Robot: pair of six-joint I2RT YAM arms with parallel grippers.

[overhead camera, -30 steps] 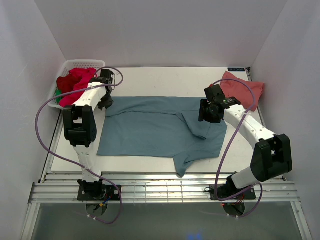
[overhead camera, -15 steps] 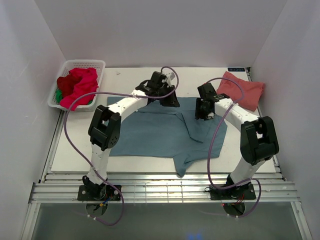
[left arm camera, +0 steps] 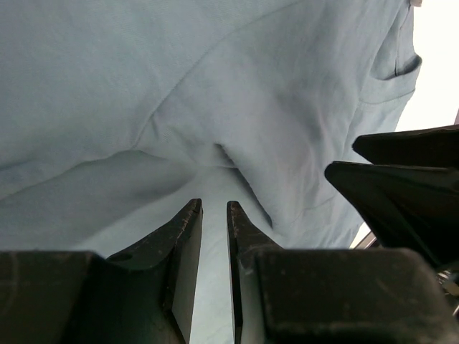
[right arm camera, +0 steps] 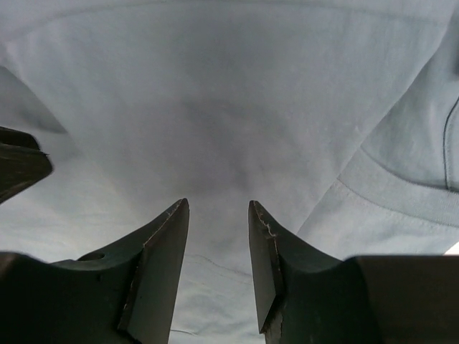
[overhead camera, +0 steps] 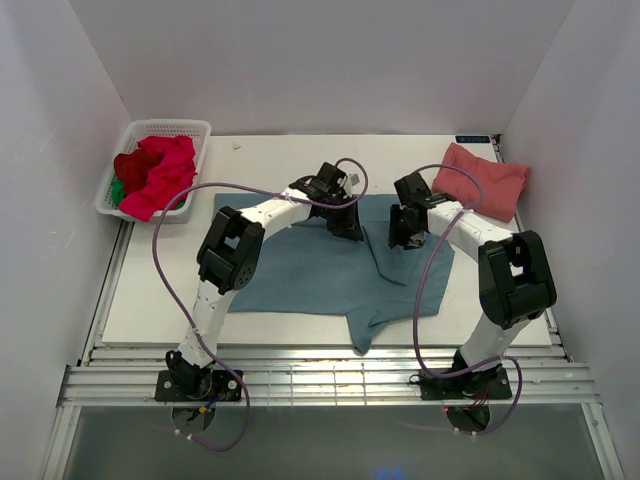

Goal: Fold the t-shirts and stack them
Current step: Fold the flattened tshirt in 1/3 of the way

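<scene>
The large teal-blue t-shirt lies spread on the table, its left part drawn in towards the middle and a fold ridge right of centre. My left gripper hovers low over its upper middle; in the left wrist view the jaws stand a narrow gap apart with nothing between them. My right gripper is close beside it, open and empty over the cloth. A folded salmon-pink t-shirt lies at the back right. Red/magenta shirts and a bit of green one sit in the basket.
The white lattice basket stands at the back left. The two grippers are a few centimetres apart; each shows in the other's wrist view: the right gripper, the left gripper. Purple cables loop over both arms. White walls enclose the table.
My left arm swung from beside the basket across to the shirt's middle, and the shirt's left edge shifted rightward. My right gripper moved slightly left and down.
</scene>
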